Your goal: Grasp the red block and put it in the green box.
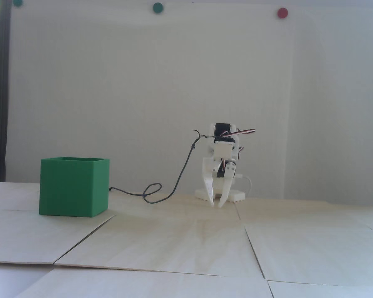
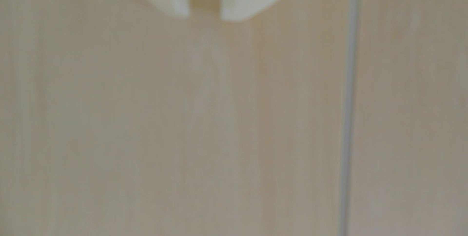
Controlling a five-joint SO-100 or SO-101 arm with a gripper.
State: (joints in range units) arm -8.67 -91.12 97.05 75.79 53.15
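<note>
Nearby, white plastic fingers (image 1: 217,205) hang slightly parted and empty over pale wood, the cube-shaped green box (image 1: 73,187) apart.

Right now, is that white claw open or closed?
Open, slightly. In the fixed view the gripper points down at the table with a gap between its tips; the wrist view shows the same gap, with nothing held.

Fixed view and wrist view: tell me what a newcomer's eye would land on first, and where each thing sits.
The green box stands out first, bright against the pale wooden table, at the left of the fixed view. Right of centre the white arm sits folded, its gripper pointing down at the table, jaws slightly apart with nothing between them; a dark cable loops from it toward the box. No red block shows in either view.
</note>
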